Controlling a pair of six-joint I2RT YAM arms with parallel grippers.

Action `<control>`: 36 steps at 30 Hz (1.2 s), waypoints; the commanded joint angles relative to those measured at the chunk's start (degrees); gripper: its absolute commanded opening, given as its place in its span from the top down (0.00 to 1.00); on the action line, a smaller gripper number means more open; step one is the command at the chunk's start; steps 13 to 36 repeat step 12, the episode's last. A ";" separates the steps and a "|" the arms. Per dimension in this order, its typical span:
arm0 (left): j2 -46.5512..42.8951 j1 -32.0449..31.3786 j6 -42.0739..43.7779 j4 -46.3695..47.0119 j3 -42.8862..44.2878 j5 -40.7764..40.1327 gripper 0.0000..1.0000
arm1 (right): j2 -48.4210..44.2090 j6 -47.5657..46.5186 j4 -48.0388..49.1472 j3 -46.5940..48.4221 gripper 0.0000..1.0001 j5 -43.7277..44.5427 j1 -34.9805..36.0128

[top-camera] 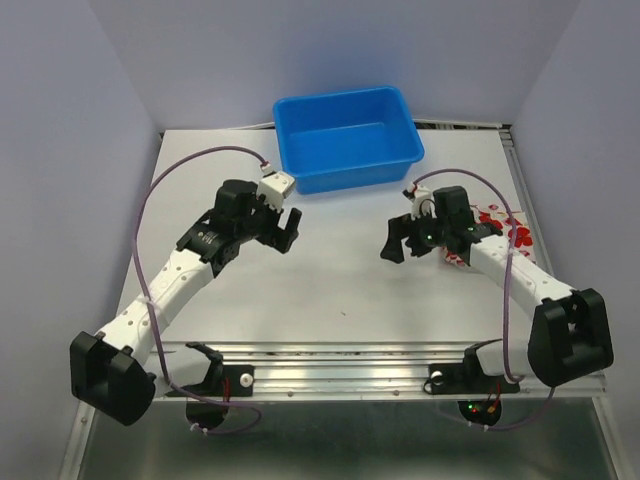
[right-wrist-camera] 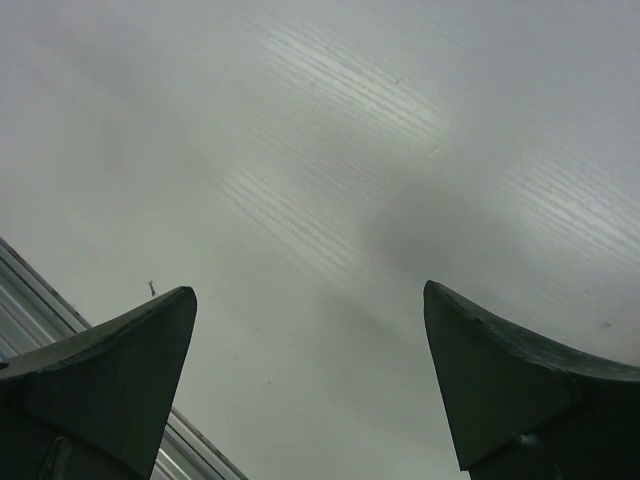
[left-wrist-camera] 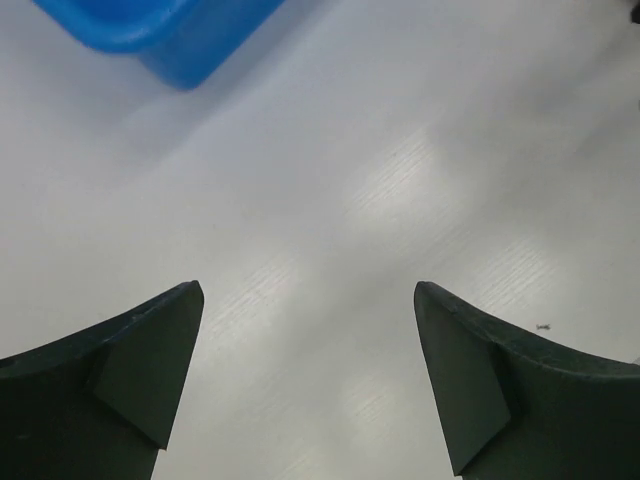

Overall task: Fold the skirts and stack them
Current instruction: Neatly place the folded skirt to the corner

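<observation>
Tabletop (top-camera: 340, 290): a pale white surface between grey walls. It carries everything here, with the two arm bases at its near edge.
Blue tub (top-camera: 350, 175): stands at the far middle of the tabletop with its open side up. One corner shows at the top of the left wrist view.
Left arm (top-camera: 170, 285): reaches from the near left corner towards the middle, with a purple cable (top-camera: 150, 200) looping above it.
Right arm (top-camera: 510, 270): reaches from the near right corner towards the middle and crosses over the cloth on that side.
Flowered skirt (top-camera: 505, 225): white with red blotches, lying at the right edge of the tabletop. It is partly hidden under the right arm and well apart from the tub.
Left fingers (top-camera: 290, 228): spread wide and holding nothing. They hang near the tub's front left corner, with only bare tabletop between the tips in the wrist view.
Right fingers (top-camera: 397, 243): spread wide and holding nothing. They point towards the middle, with the skirt behind the wrist and only bare tabletop between the tips.
Dark speck (top-camera: 343, 313): lies on the tabletop between the two arms, near the front rail (top-camera: 340, 360).
</observation>
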 commanded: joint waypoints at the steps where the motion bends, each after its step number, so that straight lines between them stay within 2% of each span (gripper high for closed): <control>1: -2.21 1.36 1.93 1.88 -5.67 -2.30 0.01 | -1.83 0.59 6.42 -3.19 0.00 4.52 1.56; 4: -3.09 2.24 1.93 2.94 -8.41 -2.30 0.01 | -3.22 1.20 6.49 -5.11 0.00 3.21 1.56; 11: -0.90 3.03 0.70 2.67 -6.92 -2.39 0.01 | -6.40 0.76 6.05 -6.53 0.00 3.30 1.56; 36: -0.72 3.12 0.79 2.59 -6.48 -2.30 0.01 | -6.49 0.67 5.97 -6.62 0.00 3.21 1.56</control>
